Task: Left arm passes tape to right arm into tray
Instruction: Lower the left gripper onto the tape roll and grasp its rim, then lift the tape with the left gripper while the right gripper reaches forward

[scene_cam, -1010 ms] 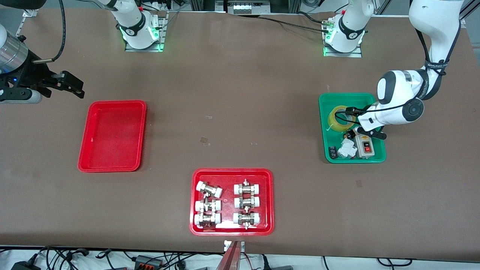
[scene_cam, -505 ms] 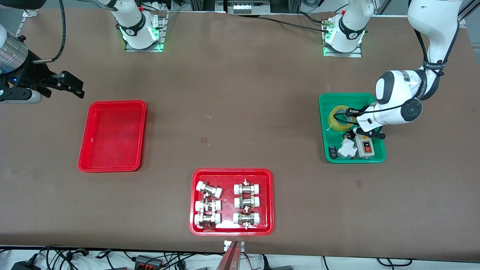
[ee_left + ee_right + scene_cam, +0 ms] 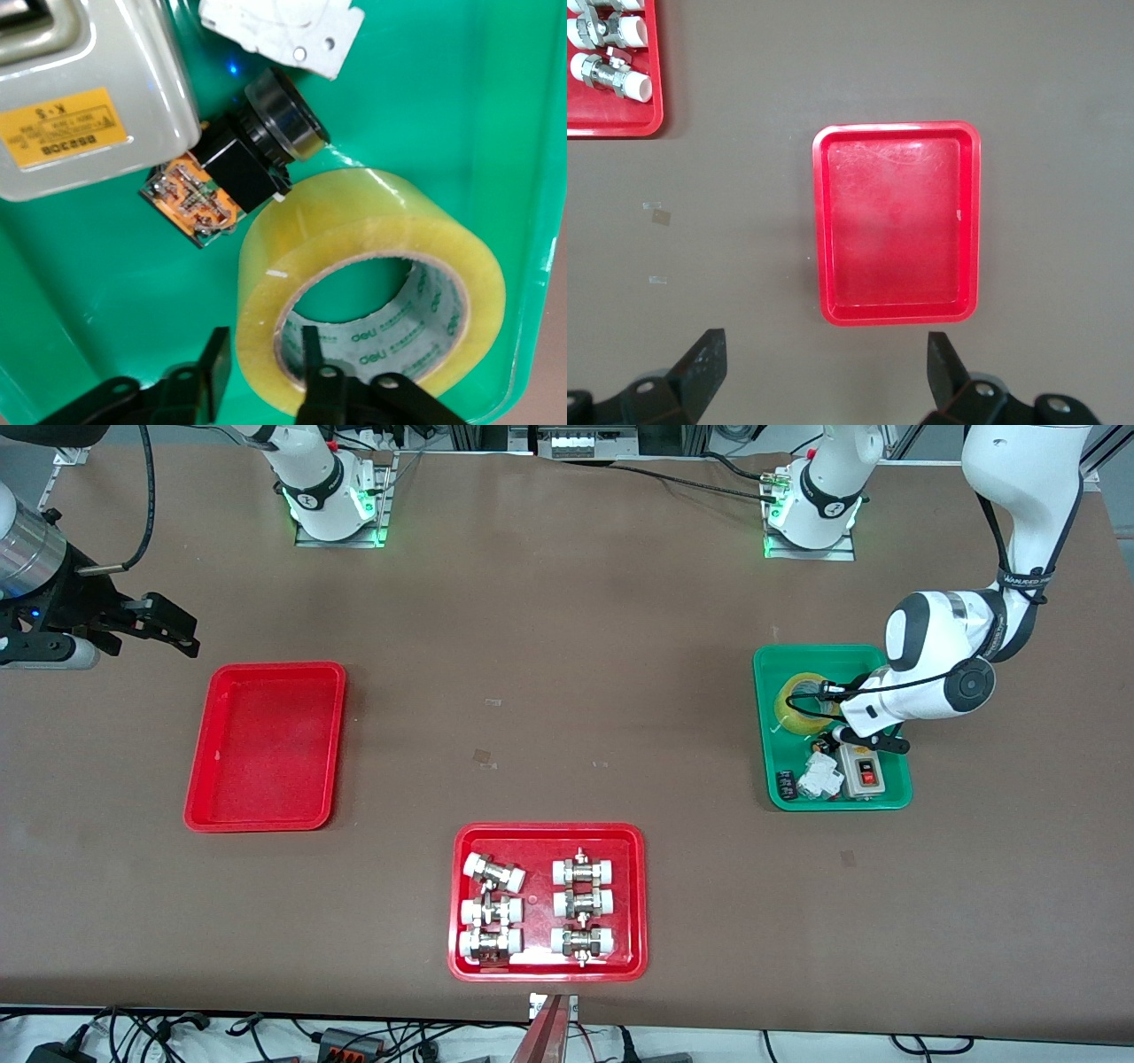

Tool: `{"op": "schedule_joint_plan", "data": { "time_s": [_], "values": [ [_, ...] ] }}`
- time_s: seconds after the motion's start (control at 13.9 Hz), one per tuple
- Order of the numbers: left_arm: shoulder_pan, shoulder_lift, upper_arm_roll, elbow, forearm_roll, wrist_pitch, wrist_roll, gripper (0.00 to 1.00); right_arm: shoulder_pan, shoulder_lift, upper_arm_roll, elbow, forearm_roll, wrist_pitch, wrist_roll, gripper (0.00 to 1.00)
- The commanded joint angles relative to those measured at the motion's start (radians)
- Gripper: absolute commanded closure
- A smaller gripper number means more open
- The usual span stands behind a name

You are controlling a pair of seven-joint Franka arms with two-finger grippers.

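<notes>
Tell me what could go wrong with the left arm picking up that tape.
1. The left tool straddles only the tape's wall, one finger in the core, one outside. A thin pinch might let the roll swing or slip.
2. A black push-button part touches the tape in the green tray, so lifting could drag it.
3. The right tool waits open above the red tray, so the handover spans most of the table.
</notes>
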Motion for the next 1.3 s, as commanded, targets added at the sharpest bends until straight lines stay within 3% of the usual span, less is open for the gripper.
{"op": "schedule_joint_plan", "data": {
  "time_s": [0.0, 0.43, 0.79, 0.94, 1.23],
  "values": [
    [0.006, -0.005, -0.001, -0.002, -0.014, -0.003, 0.011, 0.77, 0.0, 0.008, -0.003, 0.022, 0.003, -0.019, -0.007, 0.0],
    [0.015, -0.028, -0.01, 0.006, -0.014, -0.055, 0.05, 0.95, 0.0, 0.008, -0.003, 0.022, 0.003, -0.019, -0.007, 0.0],
    [0.018, -0.057, -0.009, 0.233, -0.078, -0.362, 0.057, 0.99, -0.001, 0.008, -0.003, 0.022, 0.003, -0.019, -0.007, 0.0],
    [0.02, -0.063, -0.01, 0.288, -0.161, -0.396, 0.075, 0.99, 0.0, 0.008, -0.003, 0.022, 0.003, -0.019, -0.007, 0.0],
    [0.018, -0.08, -0.114, 0.415, -0.203, -0.465, 0.075, 0.99, -0.001, 0.008, -0.003, 0.022, 0.003, -0.019, -0.007, 0.0]
  ]
}}
